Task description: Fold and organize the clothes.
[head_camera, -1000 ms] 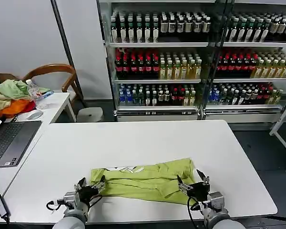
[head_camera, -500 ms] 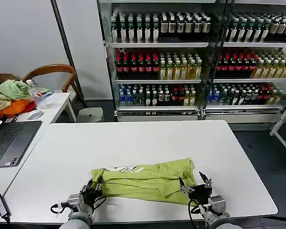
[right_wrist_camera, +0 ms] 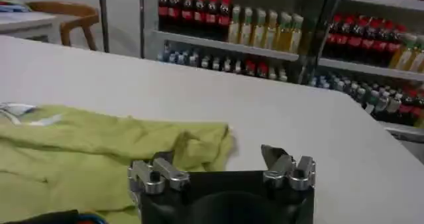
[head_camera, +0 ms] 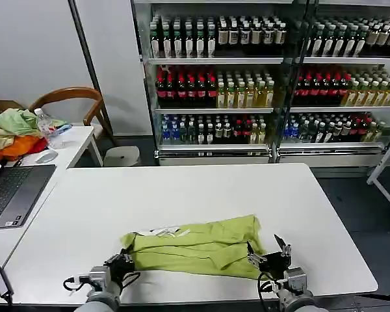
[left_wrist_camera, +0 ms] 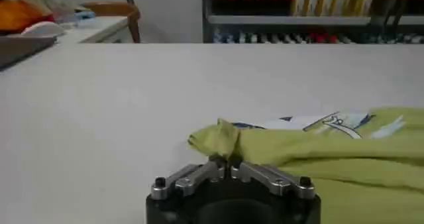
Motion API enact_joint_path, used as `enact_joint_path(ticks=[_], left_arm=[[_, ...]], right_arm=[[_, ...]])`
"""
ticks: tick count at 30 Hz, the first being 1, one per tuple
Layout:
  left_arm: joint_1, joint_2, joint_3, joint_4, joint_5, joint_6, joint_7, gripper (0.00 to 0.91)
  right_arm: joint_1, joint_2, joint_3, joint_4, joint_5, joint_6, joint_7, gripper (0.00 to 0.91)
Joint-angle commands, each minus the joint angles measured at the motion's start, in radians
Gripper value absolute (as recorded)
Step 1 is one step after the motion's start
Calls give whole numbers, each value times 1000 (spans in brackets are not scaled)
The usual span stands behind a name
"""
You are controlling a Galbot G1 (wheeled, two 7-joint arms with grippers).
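The clothes are one lime yellow-green T-shirt [head_camera: 195, 247], lying in a long folded band near the front edge of the white table [head_camera: 182, 188]. A white-and-dark print [left_wrist_camera: 331, 121] shows on its far side. My left gripper [head_camera: 120, 265] sits at the shirt's left end and is shut on a bunched corner of the cloth [left_wrist_camera: 227, 166]. At the shirt's right end my right gripper [head_camera: 268, 257] stands open [right_wrist_camera: 216, 158]. One of its fingers [right_wrist_camera: 159, 166] lies over the shirt's edge, the other [right_wrist_camera: 271, 156] over bare table. The shirt [right_wrist_camera: 99, 152] spreads away from it.
A side table at the left holds a laptop [head_camera: 13, 192], a water bottle [head_camera: 47, 127] and a heap of pale green and orange garments [head_camera: 13, 130]. A wooden chair [head_camera: 71, 104] and a white stool [head_camera: 122, 156] stand behind. Drink shelves [head_camera: 247, 78] line the back.
My left gripper has closed on the shirt's left corner and drawn slightly to the left. The right gripper has slid a little outward and stays open.
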Motion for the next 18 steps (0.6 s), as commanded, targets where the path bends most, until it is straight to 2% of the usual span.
enact_joint_path(ticks=[1, 6, 11, 12, 14, 18], left_arm=[[75, 47, -337, -97, 87, 104, 68, 40], [109, 50, -464, -48, 164, 106, 125, 40], [113, 56, -474, -28, 250, 104, 149, 50], [109, 57, -464, -31, 245, 84, 152, 50], [105, 50, -414, -41, 175, -28, 151, 50], [77, 7, -245, -111, 127, -74, 167, 50]], right_arm=[[9, -5, 0, -13, -12, 3, 2, 907], [14, -7, 2, -11, -11, 8, 2, 907], [21, -13, -1, 0, -10, 9, 2, 907], [22, -14, 1, 7, -10, 9, 3, 907], [25, -14, 5, 20, -10, 13, 3, 907], [29, -8, 26, 66, -8, 32, -5, 907]])
